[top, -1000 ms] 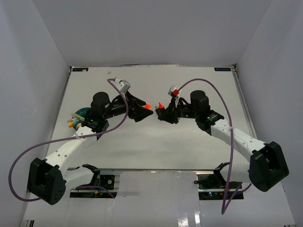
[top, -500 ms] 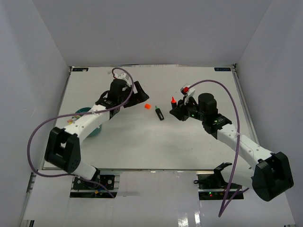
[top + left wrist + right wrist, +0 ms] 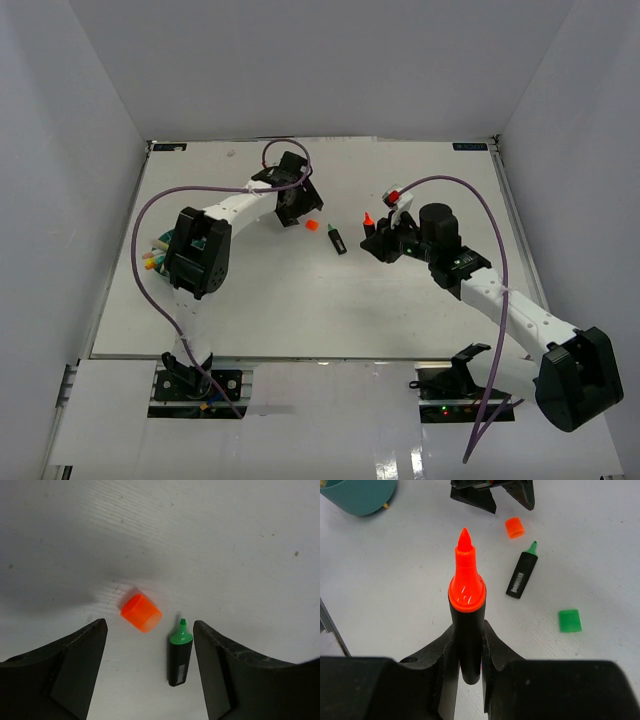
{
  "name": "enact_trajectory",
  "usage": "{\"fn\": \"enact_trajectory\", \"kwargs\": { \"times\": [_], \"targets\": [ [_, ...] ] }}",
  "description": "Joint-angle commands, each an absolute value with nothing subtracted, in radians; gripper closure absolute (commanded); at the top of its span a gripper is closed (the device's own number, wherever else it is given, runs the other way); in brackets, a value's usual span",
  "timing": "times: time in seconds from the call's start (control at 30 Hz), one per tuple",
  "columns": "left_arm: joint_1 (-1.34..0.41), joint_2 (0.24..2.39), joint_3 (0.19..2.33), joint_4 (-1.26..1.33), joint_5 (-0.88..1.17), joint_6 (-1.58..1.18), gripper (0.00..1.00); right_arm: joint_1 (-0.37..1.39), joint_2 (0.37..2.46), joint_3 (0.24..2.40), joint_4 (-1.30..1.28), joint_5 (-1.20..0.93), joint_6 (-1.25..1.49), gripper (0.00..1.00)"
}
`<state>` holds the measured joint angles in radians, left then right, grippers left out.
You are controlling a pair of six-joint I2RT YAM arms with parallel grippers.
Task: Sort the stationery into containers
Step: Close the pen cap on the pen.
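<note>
Jaws of the left gripper (image 3: pixel 150 625) stand wide apart and empty, its arm stretched far forward. An orange cap (image 3: pixel 141 612) and an uncapped green marker (image 3: pixel 180 655) lie just below, between them. The right gripper (image 3: pixel 468 630), arm angled inward, clamps an uncapped orange marker (image 3: pixel 466 580). A green cap (image 3: pixel 569 620) lies ahead-right, the teal tub (image 3: pixel 360 495) far ahead-left.

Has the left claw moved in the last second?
Yes. In the top view the left gripper has turned and come down toward the table.
</note>
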<state>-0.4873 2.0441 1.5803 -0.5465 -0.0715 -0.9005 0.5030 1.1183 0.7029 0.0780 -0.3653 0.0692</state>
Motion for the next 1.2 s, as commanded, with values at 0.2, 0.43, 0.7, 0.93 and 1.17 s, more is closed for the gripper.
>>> {"fn": "enact_trajectory", "kwargs": {
  "times": [0.2, 0.43, 0.7, 0.93, 1.17],
  "targets": [
    [-0.500, 2.201, 1.847, -0.775, -0.112, -0.968, 0.24, 0.497, 1.052, 0.661, 0.110, -0.344, 0.051, 0.92],
    [-0.502, 2.230, 1.858, -0.831, -0.095, -0.982, 0.26, 0.497, 1.049, 0.655, 0.127, -0.350, 0.051, 0.92],
    [-0.502, 2.301, 1.952, -0.929, -0.098, -0.977, 0.30, 0.497, 1.029, 0.641, 0.140, -0.336, 0.049, 0.92],
    [-0.502, 2.353, 2.031, -1.035, -0.103, -0.973, 0.43, 0.495, 0.997, 0.632, 0.138, -0.310, 0.043, 0.92],
    [-0.502, 2.310, 1.968, -1.060, -0.127, -0.947, 0.56, 0.497, 0.988, 0.630, 0.138, -0.310, 0.044, 0.92]
  ]
}}
